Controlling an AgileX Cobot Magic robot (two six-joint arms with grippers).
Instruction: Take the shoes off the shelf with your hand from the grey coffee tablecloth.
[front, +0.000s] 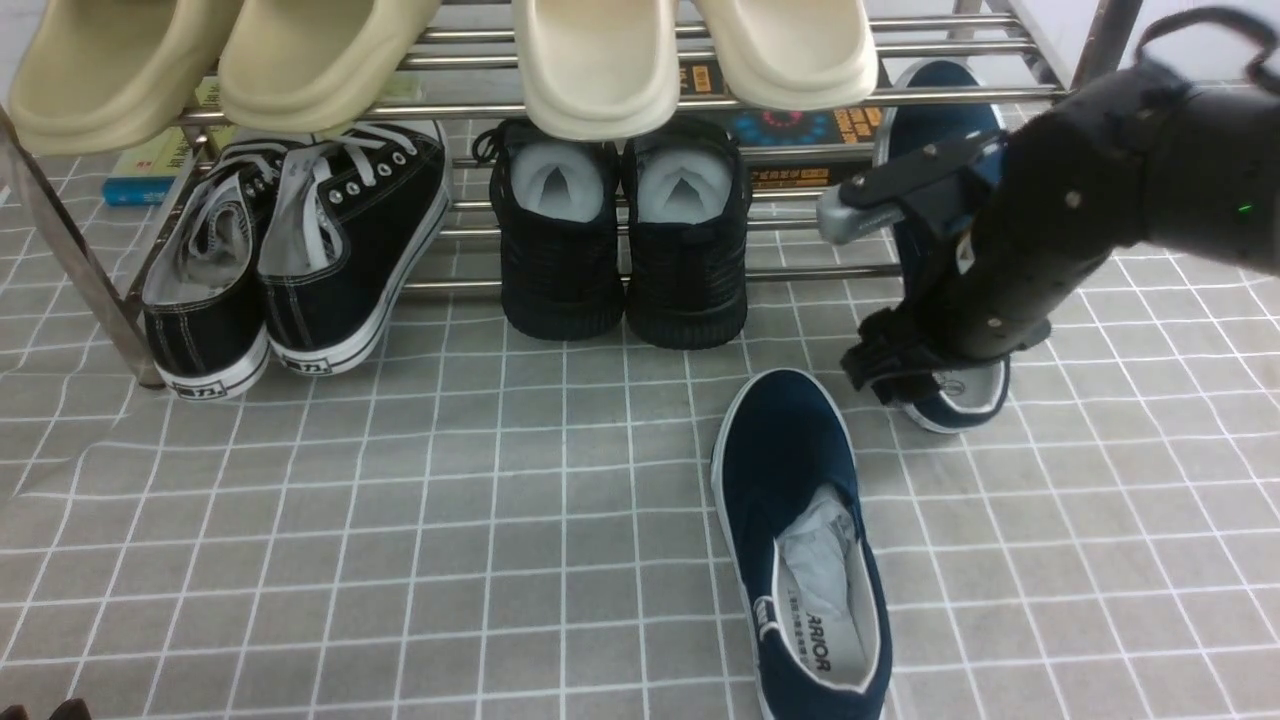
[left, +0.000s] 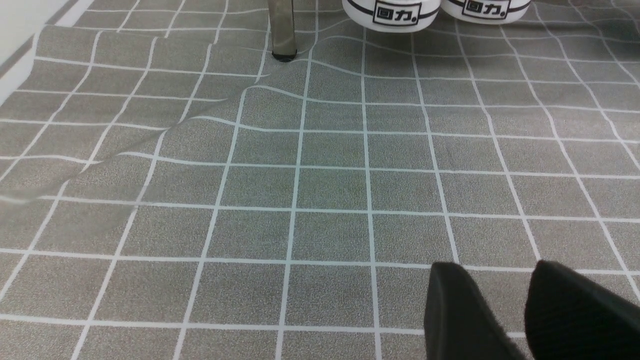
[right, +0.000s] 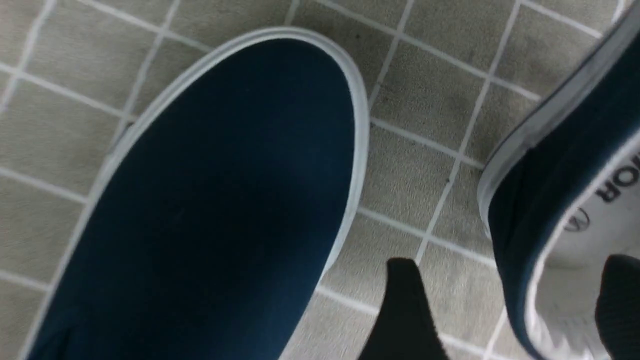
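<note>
Right gripper (right: 510, 262) is seen with its jaws spread wide, one finger outside the heel wall of the second navy shoe (front: 958, 400) and the other inside its opening, so the heel is straddled but not clamped. That shoe is found at the far right, its heel set on the grey checked cloth (front: 400, 500) just in front of the shelf (front: 450, 285), while its toe reaches back under the upper tier; whether it rests on the lower bars cannot be told, as the arm hides its middle. The first navy shoe (front: 790, 470) is laid fully on the cloth, near and right of centre, well clear of the shelf. Half of the task is thus judged done, and for the second shoe a short pull toward the near side is judged to be left. The black lace-up sneakers (front: 300, 250), black knit shoes (front: 620, 250) and cream slippers (front: 600, 60) are seen on the shelf. Left gripper (left: 495, 265), shown over bare cloth, is held slightly apart with nothing in it.
</note>
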